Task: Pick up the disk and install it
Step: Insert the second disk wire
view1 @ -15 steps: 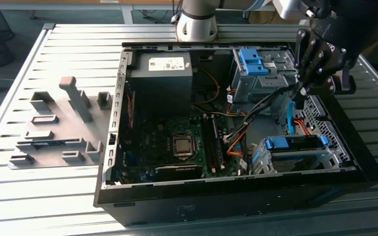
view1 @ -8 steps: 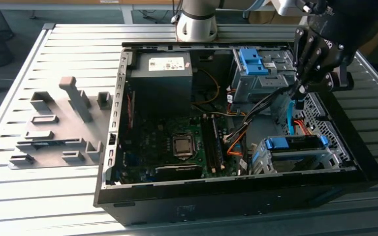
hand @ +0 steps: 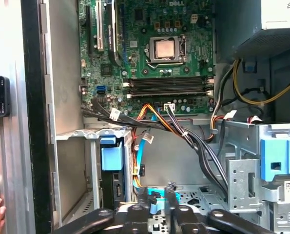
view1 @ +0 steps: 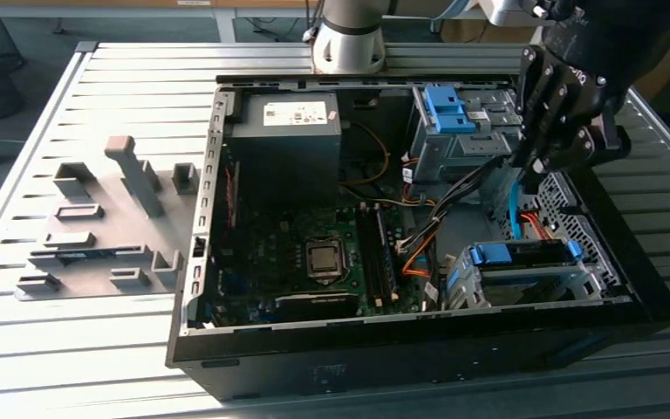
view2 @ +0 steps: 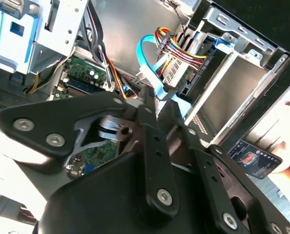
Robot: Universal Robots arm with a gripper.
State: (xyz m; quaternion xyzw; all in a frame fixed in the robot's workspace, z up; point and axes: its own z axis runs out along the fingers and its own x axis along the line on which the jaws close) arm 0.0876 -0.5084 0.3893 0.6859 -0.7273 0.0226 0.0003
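Cables (view1: 475,188) crowd the hand (view1: 529,175) inside the case (view1: 428,349); its fingers (hand: 170,192) look nearly closed, holding nothing I can see. Disk (view1: 522,255) sits in the lower cage. A snagged blue cable (view2: 147,56) seems the likeliest trouble.

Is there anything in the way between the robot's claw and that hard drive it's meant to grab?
Yes, cables. The gripper hangs inside the computer case, right against a light blue flat cable. A bundle of dark cables crosses the gap toward the disk, which sits with its blue rails in a metal cage.
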